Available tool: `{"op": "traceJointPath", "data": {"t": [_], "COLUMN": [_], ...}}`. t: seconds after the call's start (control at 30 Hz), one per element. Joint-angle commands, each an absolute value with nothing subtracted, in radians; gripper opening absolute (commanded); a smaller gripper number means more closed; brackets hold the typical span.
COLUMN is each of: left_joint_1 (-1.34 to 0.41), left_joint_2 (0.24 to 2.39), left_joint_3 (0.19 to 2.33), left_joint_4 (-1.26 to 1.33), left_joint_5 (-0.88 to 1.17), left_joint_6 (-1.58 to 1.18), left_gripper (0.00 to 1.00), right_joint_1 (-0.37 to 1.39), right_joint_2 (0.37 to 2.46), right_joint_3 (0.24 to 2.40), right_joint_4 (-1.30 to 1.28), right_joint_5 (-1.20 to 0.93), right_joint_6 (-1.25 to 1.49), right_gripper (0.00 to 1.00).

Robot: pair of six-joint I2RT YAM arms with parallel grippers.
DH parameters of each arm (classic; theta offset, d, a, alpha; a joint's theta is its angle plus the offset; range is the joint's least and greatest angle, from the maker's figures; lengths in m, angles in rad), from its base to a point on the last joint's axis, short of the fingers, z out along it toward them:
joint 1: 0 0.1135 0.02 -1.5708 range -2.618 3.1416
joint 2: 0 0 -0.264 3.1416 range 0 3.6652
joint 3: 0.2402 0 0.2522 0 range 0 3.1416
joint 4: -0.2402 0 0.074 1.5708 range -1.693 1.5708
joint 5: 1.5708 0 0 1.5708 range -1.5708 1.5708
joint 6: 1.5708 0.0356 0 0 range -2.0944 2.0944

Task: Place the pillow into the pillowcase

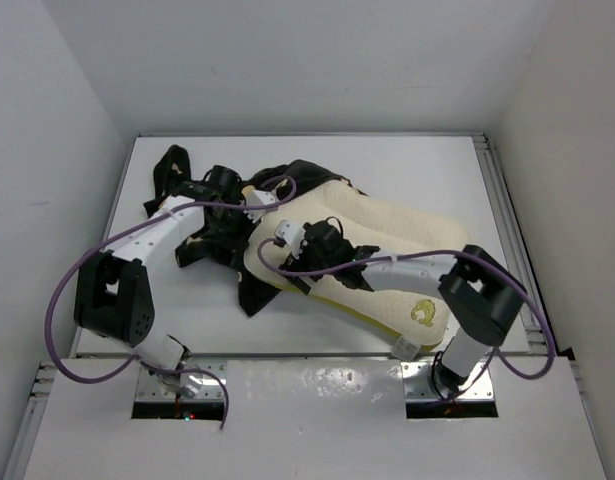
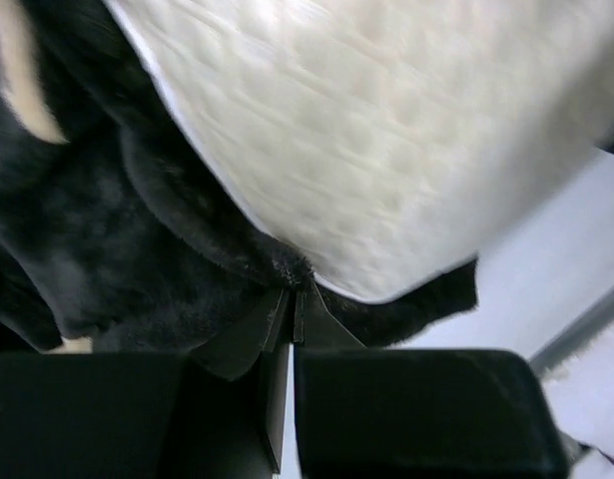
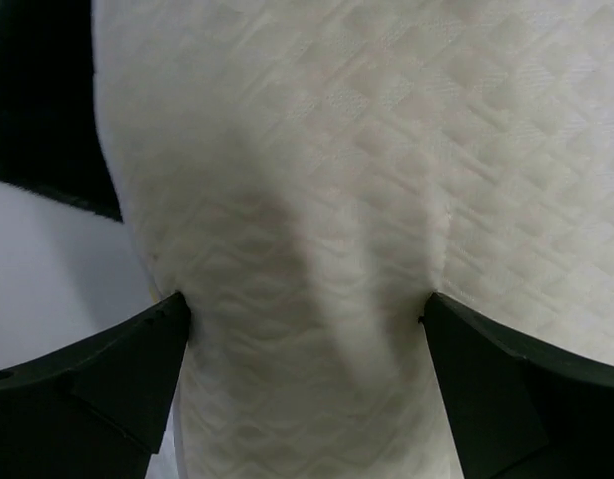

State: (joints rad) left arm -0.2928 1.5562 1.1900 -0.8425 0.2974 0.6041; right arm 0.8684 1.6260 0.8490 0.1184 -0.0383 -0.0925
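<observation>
Cream-white quilted rectangular pillow (image 1: 407,225) with a yellow side band lies slantwise on the white surface (image 1: 407,165), running from the middle towards 4 o'clock, with a small yellow logo (image 1: 423,312) at its near right corner. Black velvety pillowcase (image 1: 217,248) with tan motifs is bunched at the pillow's 9 o'clock end, its edge lapping around that end. Left jaws are pressed together, pinching the pillowcase's edge just where it meets the pillow. Right jaws stand wide over the pillow's top face, both fingers (image 3: 107,369) pressed into the quilted cover bulging between them.
</observation>
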Motion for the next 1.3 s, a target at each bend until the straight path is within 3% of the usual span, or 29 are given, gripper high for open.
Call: {"op": "traceJointPath", "data": {"t": [0.0, 0.1, 0.13, 0.33, 0.47, 0.57, 0.8, 0.87, 0.9, 0.93, 0.97, 1.03, 1.07, 1.13, 1.2, 1.23, 1.27], "left_joint_1": [-0.287, -0.291, -0.291, -0.285, -0.288, -0.290, -0.313, -0.362, -0.370, -0.367, -0.361, -0.338, -0.327, -0.302, -0.296, -0.298, -0.308], "left_joint_2": [1.506, 1.480, 1.461, 1.416, 1.420, 1.420, 1.404, 1.404, 1.398, 1.394, 1.393, 1.385, 1.387, 1.390, 1.420, 1.430, 1.455], "left_joint_3": [1.206, 1.218, 1.223, 1.374, 1.456, 1.494, 1.399, 1.321, 1.237, 1.208, 1.189, 1.216, 1.247, 1.360, 1.463, 1.483, 1.499], "left_joint_4": [-0.925, -0.968, -0.992, -1.262, -1.319, -1.321, -1.318, -1.299, -1.243, -1.224, -1.210, -1.192, -1.189, -1.178, -1.116, -1.080, -0.993], "left_joint_5": [0.359, 0.400, 0.417, 0.728, 0.931, 0.945, 0.872, 0.729, 0.680, 0.614, 0.597, 0.574, 0.575, 0.577, 0.557, 0.508, 0.474], "left_joint_6": [0.644, 0.676, 0.690, 1.004, 1.013, 1.009, 1.035, 1.049, 1.020, 1.017, 1.017, 0.983, 0.974, 0.916, 0.797, 0.743, 0.656], "left_gripper": [0.00, 0.00, 0.00, 0.00, 0.00, 0.00, 0.01, 0.13, 0.29, 0.35, 0.40, 0.62, 0.81, 0.90, 0.90, 0.85, 0.53], "right_joint_1": [0.876, 0.870, 0.867, 0.784, 0.749, 0.753, 0.709, 0.724, 0.732, 0.747, 0.747, 0.739, 0.733, 0.712, 0.695, 0.672, 0.661], "right_joint_2": [1.713, 1.779, 1.787, 1.723, 1.765, 1.815, 1.810, 1.806, 1.805, 1.804, 1.805, 1.780, 1.761, 1.682, 1.620, 1.561, 1.533], "right_joint_3": [0.951, 1.027, 1.035, 0.966, 1.058, 1.103, 0.988, 0.968, 0.968, 0.969, 0.968, 0.947, 0.931, 0.856, 0.816, 0.790, 0.782], "right_joint_4": [0.199, 0.160, 0.163, 0.440, 0.366, 0.319, 0.440, 0.529, 0.561, 0.574, 0.575, 0.546, 0.532, 0.522, 0.503, 0.456, 0.419], "right_joint_5": [0.090, 0.103, 0.094, 0.115, 0.152, 0.215, 0.131, 0.089, 0.051, 0.017, 0.005, -0.077, -0.080, -0.075, -0.060, -0.043, -0.020], "right_joint_6": [-0.031, 0.073, 0.098, 0.371, 0.500, 0.546, 0.747, 0.732, 0.715, 0.704, 0.697, 0.716, 0.727, 0.726, 0.707, 0.707, 0.712], "right_gripper": [0.96, 0.11, 0.00, 0.00, 0.00, 0.00, 0.00, 0.00, 0.06, 0.19, 0.38, 0.76, 0.84, 0.87, 0.79, 0.41, 0.18]}}
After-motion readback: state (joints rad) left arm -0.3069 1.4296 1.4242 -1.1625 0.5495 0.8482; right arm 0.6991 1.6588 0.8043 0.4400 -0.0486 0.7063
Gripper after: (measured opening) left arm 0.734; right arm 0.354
